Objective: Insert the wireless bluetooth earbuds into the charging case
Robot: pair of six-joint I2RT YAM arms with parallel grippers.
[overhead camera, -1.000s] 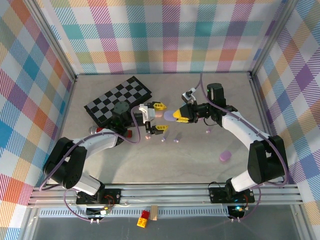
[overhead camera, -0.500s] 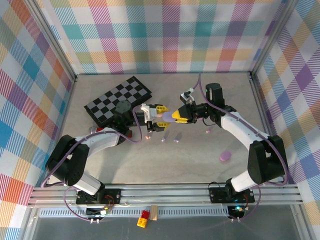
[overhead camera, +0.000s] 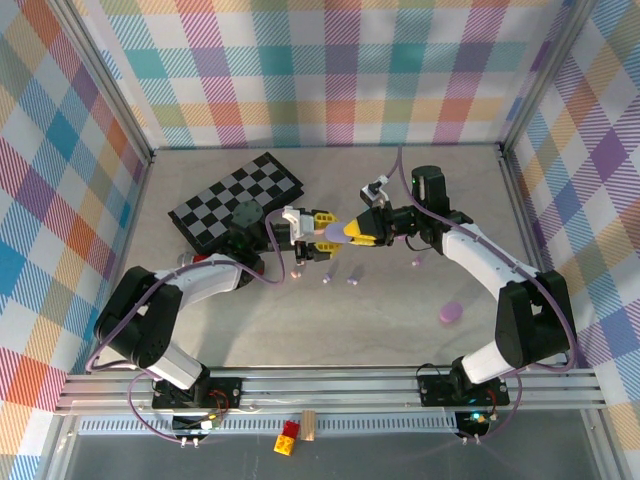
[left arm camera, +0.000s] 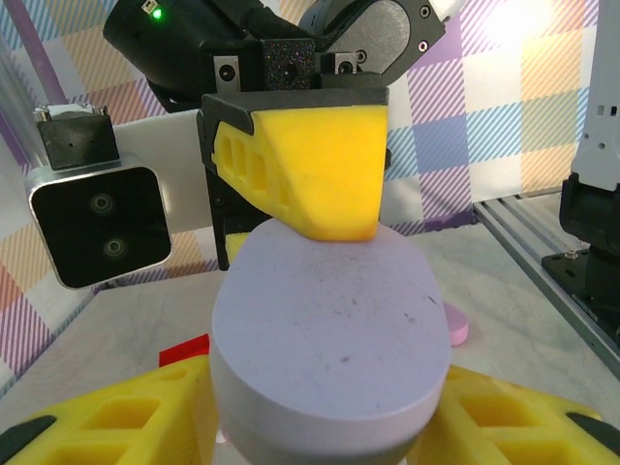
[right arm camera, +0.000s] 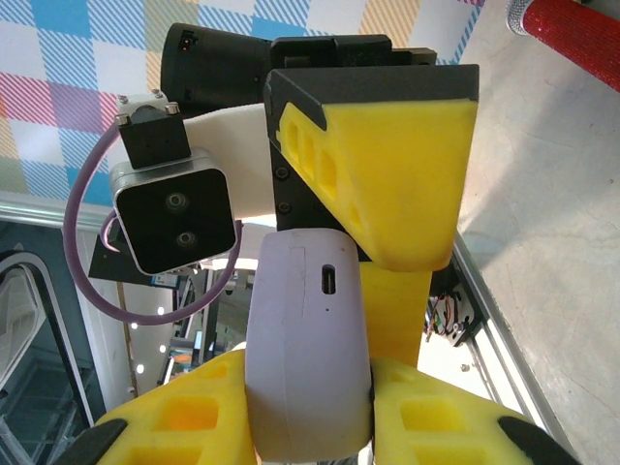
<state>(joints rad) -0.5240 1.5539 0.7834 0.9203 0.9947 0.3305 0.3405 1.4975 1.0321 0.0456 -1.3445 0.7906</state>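
Above the grey table (overhead camera: 300, 330), left jaws close around the lilac case (overhead camera: 328, 232) (midair) that the right jaws clamp.

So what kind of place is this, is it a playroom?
Probably a robot test booth, not a playroom: two robot arms bolted to a metal rail, plaid screen walls boxing in the table, and a checkerboard like those used for setting up cameras.

The charging case (left arm camera: 329, 329) is matt lavender plastic, smooth, with a few faint dark scuffs on top. The yellow jaws look like matt, slightly grainy plastic. The worktop (overhead camera: 400, 330) is pale and smooth, kinda stone-look. The frame rails (overhead camera: 330, 385) are dull bare metal, and the plaid walls (overhead camera: 340, 70) look like cloth.
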